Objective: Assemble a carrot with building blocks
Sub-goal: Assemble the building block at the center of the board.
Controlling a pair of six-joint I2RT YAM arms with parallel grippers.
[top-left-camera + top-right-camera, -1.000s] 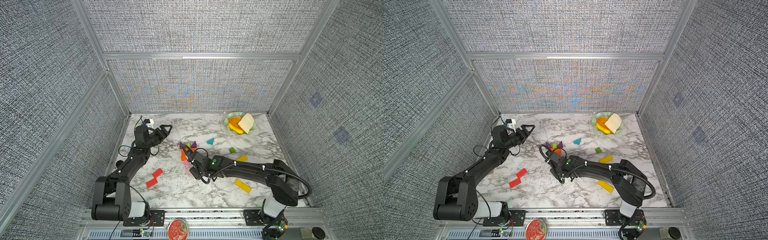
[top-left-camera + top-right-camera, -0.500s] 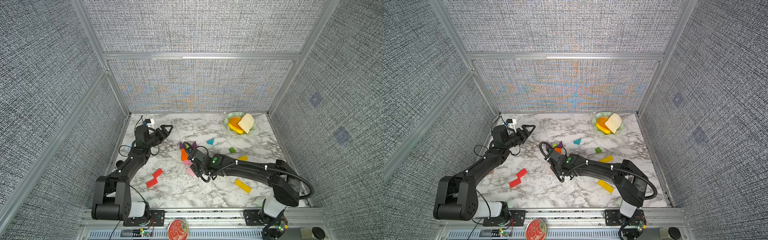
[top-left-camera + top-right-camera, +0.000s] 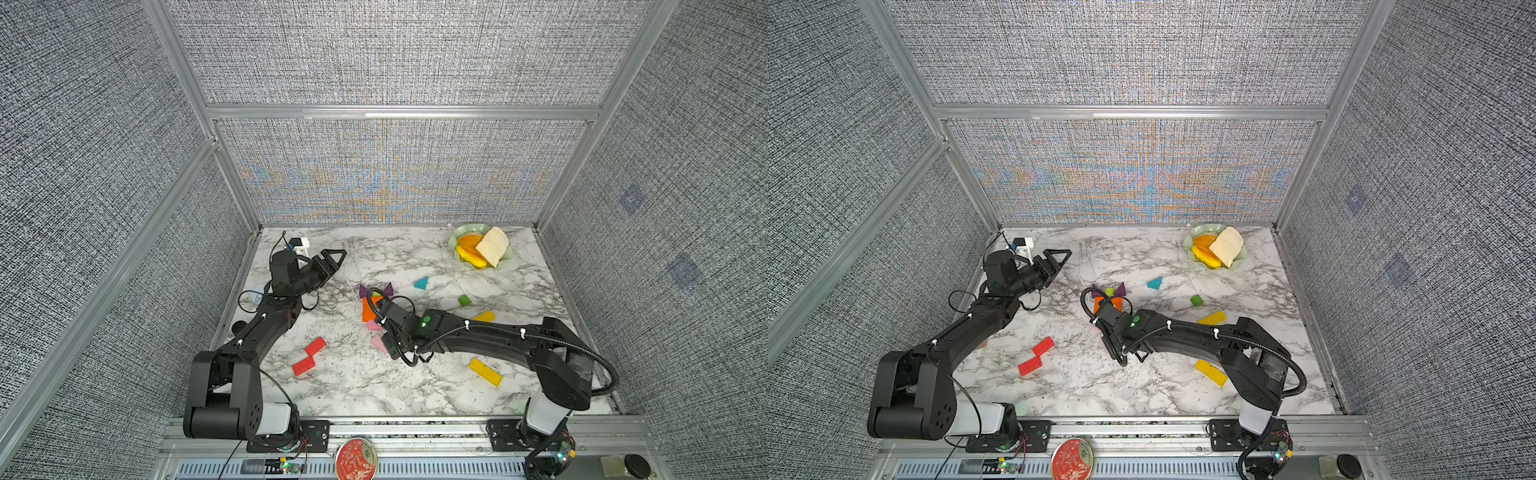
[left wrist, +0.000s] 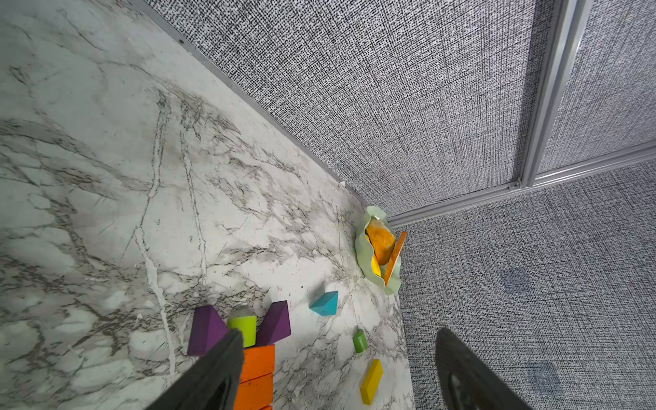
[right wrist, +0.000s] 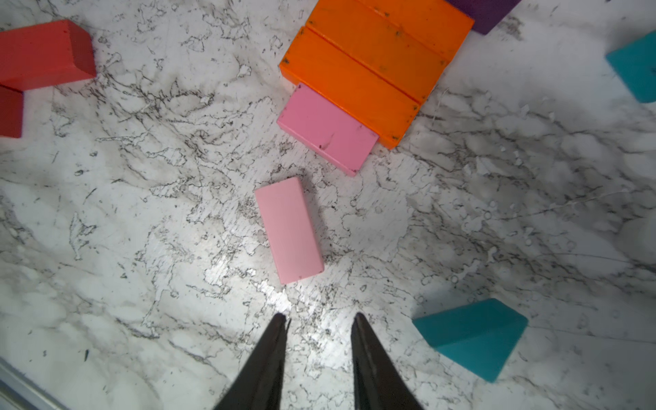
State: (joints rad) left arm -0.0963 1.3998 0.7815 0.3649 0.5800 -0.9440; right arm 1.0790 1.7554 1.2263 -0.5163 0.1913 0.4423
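Note:
Three orange bars point(image 5: 369, 60) lie side by side, with purple triangles point(image 4: 206, 330) and a lime stub point(image 4: 243, 326) at their far end. A dark pink bar point(image 5: 328, 129) rests against the near orange bar. A light pink bar point(image 5: 288, 230) lies loose on the marble, just beyond my right gripper point(image 5: 319, 316), which is open by a narrow gap with nothing in it. A teal triangle point(image 5: 472, 337) sits beside one finger. My left gripper point(image 3: 337, 258) hangs wide open and empty at the back left.
Two red bars point(image 3: 309, 356) lie front left. Yellow bars point(image 3: 485, 372) point(image 3: 484, 316), a green stub point(image 3: 464, 300) and another teal triangle point(image 3: 422, 283) are scattered to the right. A pale green dish point(image 3: 457, 230) of toy food stands back right. Mesh walls enclose the table.
My right gripper's jaws have drawn closer together, and the light pink bar still lies where it was. The left arm has not moved.

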